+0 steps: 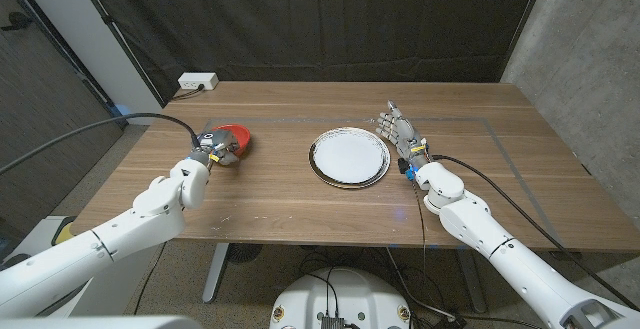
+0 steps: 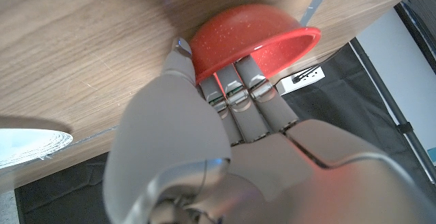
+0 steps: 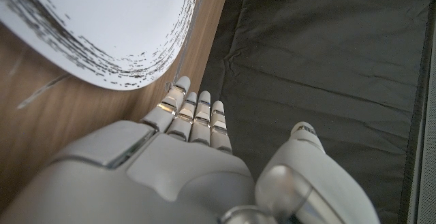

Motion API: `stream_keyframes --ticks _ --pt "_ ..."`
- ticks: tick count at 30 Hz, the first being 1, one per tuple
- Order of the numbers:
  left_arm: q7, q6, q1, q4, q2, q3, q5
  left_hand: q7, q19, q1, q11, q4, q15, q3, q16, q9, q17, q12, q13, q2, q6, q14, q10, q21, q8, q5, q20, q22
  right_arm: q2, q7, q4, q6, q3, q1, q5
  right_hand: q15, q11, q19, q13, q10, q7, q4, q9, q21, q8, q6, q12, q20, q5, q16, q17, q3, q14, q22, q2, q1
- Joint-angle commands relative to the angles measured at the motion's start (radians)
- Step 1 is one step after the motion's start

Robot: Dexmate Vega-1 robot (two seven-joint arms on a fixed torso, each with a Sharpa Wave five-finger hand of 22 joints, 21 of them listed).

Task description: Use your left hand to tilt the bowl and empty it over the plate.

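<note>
While gripped at its side, red bowl [image 2: 255, 37] in left robot hand [image 2: 225, 115]; right robot hand [image 1: 398, 129] empty, fingers apart beside plate [image 1: 348, 156].

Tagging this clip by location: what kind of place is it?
Probably a lab or test bay, not a home: a black curtain hangs behind the table, a bare concrete wall stands beside it, and a power strip sits at the table's far edge.
</note>
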Motion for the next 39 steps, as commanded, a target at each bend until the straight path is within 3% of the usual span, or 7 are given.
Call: stream_keyframes --ticks 1,19,29,39 --pt "-0.012 0.009 -0.020 -0.034 0.022 0.016 0.059 0.054 -0.002 0.008 0.000 -0.002 -0.052 0.009 0.009 0.005 0.008 0.011 0.014 0.008 0.056 0.061 0.000 0.007 0.011 0.001 -0.003 0.001 0.007 0.005 0.010 0.023 0.001 -0.001 -0.001 0.004 0.001 0.013 0.004 0.004 0.005 -0.002 0.005 -0.002 -0.001 0.006 0.002 -0.008 -0.004 0.000 0.006 0.003 -0.002 0.006 0.012 0.002" --pt "-0.013 0.034 -0.006 -0.124 0.041 0.020 0.227 0.045 0.004 0.007 0.000 0.004 -0.052 0.009 0.010 0.001 0.022 0.018 0.043 0.002 0.060 0.069 0.005 0.015 0.011 -0.002 -0.010 0.001 0.004 0.009 0.000 0.088 0.017 -0.032 -0.003 0.002 -0.001 0.019 0.004 0.006 0.008 -0.004 0.005 -0.006 -0.002 0.005 0.002 -0.009 -0.004 0.001 0.006 0.002 0.001 0.006 0.014 0.002" --pt "0.065 0.004 0.012 -0.131 0.001 0.003 0.312 0.037 0.010 0.004 -0.007 0.008 -0.055 0.009 0.012 -0.002 0.029 0.021 0.056 -0.001 0.062 0.074 0.009 0.020 0.011 -0.004 -0.018 0.001 -0.005 0.003 -0.022 0.098 0.023 -0.048 -0.007 0.001 -0.001 0.020 0.004 0.007 0.009 -0.005 0.005 -0.008 -0.002 0.005 0.002 -0.009 -0.004 0.001 0.006 0.001 0.002 0.006 0.014 0.003" --pt "0.067 -0.070 0.001 -0.125 -0.021 0.005 0.369 0.036 0.007 0.001 -0.007 0.012 -0.054 0.008 0.010 -0.004 0.036 0.021 0.068 -0.003 0.060 0.073 0.008 0.023 0.010 -0.006 -0.021 0.002 -0.011 -0.011 -0.042 0.116 0.032 -0.073 -0.010 0.002 -0.001 0.021 0.004 0.009 0.008 -0.006 0.005 -0.011 -0.002 0.004 0.003 -0.009 -0.004 0.001 0.006 0.001 0.002 0.006 0.015 0.003"
